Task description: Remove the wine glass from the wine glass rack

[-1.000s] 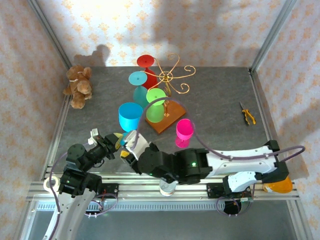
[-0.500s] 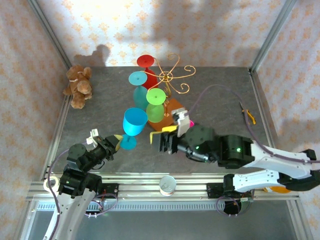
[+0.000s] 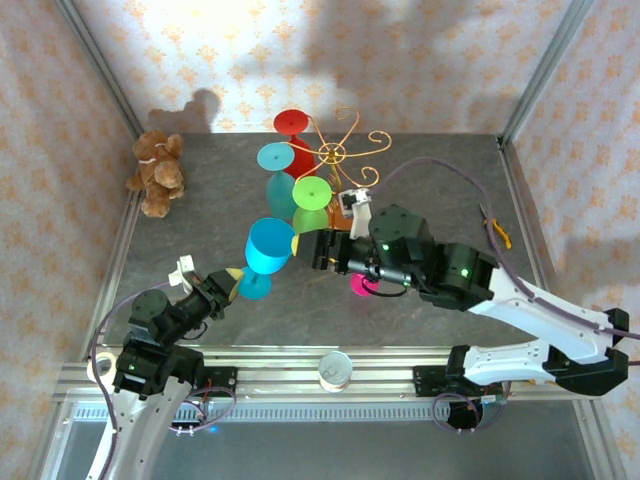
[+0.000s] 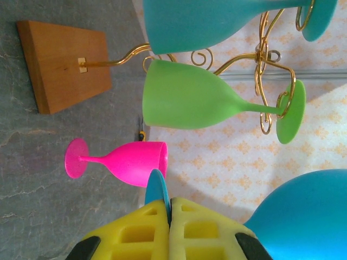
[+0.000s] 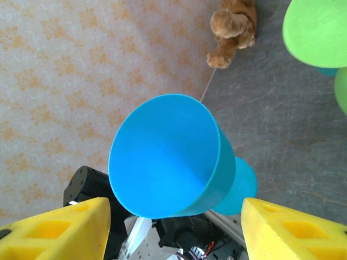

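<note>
L claw (image 4: pixel 169 203) clenched on foot of blue wine glass (image 3: pixel 268 247), held front-left, clear of wine glass rack (image 3: pixel 333 153). R claw (image 3: pixel 320 250) released, pads just short of the bowl, not touching. Green glass (image 3: pixel 311 205) & others hang on rack; pink glass (image 4: pixel 124 161) stands on table (image 3: pixel 430 180). Removal looks done for blue; set-down left.

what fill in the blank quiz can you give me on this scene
The wine glass clamped by its foot in the left gripper is ___ in colour.
The jaws of the right gripper stand ___.
Standing free on the table, near the wooden base of the wine glass rack, is the ___ glass.
Missing words: blue; open; pink.
</note>
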Controlling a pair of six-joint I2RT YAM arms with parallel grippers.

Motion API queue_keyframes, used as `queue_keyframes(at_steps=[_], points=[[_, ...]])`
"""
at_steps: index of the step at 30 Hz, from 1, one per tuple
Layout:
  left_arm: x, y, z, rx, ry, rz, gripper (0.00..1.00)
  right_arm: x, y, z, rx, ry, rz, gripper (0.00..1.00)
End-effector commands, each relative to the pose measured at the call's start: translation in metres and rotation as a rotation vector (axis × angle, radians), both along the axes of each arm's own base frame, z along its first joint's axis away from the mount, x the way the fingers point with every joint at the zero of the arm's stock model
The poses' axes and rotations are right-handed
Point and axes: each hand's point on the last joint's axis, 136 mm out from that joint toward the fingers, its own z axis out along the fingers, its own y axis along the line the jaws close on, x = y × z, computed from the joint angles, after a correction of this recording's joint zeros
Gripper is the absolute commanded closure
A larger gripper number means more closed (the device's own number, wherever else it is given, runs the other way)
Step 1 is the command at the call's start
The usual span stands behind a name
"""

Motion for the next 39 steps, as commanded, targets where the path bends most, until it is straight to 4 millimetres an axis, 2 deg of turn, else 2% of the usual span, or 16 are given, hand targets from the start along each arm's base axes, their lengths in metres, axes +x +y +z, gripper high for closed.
queue_keyframes(at_steps=[1,4,14,23,25,28,30,37,38,39], points=[[-0.006,0.000,0.017,0.015,-0.063,-0.012,1.00,-0.007,0.007,0.012,0.039,0.045,0.064,0.35],[-0.007,0.000,0.018,0.014,-0.067,-0.014,1.00,-0.005,0.018,0.005,0.025,0.069,0.083,0.36],[-0.007,0.000,0.023,0.010,-0.081,-0.013,1.00,0.004,0.027,-0.017,-0.031,0.103,0.068,0.41],[-0.006,0.000,0.023,0.001,-0.077,-0.014,1.00,0.003,0.040,-0.032,-0.053,0.142,0.107,0.65],[-0.007,0.000,0.022,0.004,-0.076,-0.012,1.00,0.003,0.040,-0.033,-0.062,0.142,0.108,0.72],[-0.006,0.001,0.021,0.006,-0.070,-0.008,1.00,0.004,0.038,-0.036,-0.072,0.143,0.105,0.91],[-0.006,0.001,0.021,0.005,-0.067,-0.005,1.00,0.003,0.037,-0.037,-0.076,0.142,0.106,1.00],[-0.008,0.006,0.021,0.056,-0.063,0.022,1.00,0.002,0.030,-0.044,-0.097,0.156,0.093,1.00],[-0.007,0.006,0.019,0.059,-0.054,0.020,0.99,0.002,0.028,-0.045,-0.101,0.158,0.086,1.00],[-0.007,0.006,0.018,0.060,-0.048,0.017,0.94,0.002,0.027,-0.047,-0.104,0.158,0.081,1.00]])
